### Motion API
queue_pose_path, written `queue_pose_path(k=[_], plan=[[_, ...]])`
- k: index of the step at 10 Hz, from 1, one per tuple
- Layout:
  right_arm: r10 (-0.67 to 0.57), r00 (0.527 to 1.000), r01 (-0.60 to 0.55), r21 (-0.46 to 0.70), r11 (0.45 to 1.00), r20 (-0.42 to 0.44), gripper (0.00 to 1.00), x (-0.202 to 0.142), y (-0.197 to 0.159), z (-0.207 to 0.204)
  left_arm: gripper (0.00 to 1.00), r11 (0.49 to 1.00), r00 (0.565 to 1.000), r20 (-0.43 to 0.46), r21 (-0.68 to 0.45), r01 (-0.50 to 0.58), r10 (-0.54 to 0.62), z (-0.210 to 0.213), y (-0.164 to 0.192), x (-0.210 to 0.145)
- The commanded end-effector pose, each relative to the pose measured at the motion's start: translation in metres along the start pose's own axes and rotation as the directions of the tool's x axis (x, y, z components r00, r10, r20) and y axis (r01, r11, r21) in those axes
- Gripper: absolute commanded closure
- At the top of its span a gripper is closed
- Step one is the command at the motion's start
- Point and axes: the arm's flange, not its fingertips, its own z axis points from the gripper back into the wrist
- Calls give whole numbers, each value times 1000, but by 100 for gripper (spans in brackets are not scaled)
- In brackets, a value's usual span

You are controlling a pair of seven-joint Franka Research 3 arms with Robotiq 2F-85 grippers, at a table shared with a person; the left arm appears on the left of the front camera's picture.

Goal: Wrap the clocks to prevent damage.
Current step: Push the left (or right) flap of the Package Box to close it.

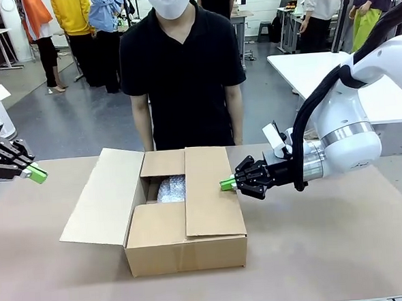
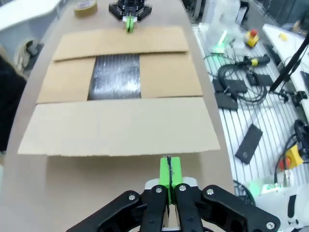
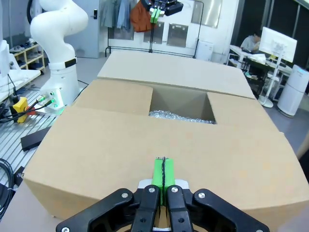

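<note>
Bubble wrap (image 1: pixel 170 189) lies inside the half-closed cardboard box (image 1: pixel 186 250), with the right gripper (image 1: pixel 227 184) by a flap and the left gripper (image 1: pixel 37 175) well apart, both pressed together, holding nothing.

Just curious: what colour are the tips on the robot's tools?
Bright green pads, clearest in the right wrist view.

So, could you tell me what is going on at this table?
A cardboard box sits on the table with bubble wrap showing through the gap in its top. The right arm has its shut jaws at the edge of the folded-down right flap; the left flap lies open. The left arm, jaws shut, hangs off to the side. A person stands behind it.
</note>
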Motion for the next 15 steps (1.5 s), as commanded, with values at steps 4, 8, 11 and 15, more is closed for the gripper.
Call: queue_pose_path(k=[4, 8, 11, 15], plan=[[-3, 1000, 3, -2, 1000, -5, 99, -3, 1, -2, 100, 1000, 1000, 0, 0, 0, 0, 0, 0, 0], [-3, 1000, 3, -2, 1000, -5, 99, -3, 1, -2, 100, 1000, 999, -28, -3, -30, 30, 2, 3, 0], [-3, 1000, 3, -2, 1000, -5, 99, -3, 1, -2, 100, 1000, 995, 103, 14, 6, -8, -14, 30, -46], [-3, 1000, 3, -2, 1000, -5, 99, -3, 1, -2, 100, 988, 979, 179, 137, 72, -96, -46, 56, -94]])
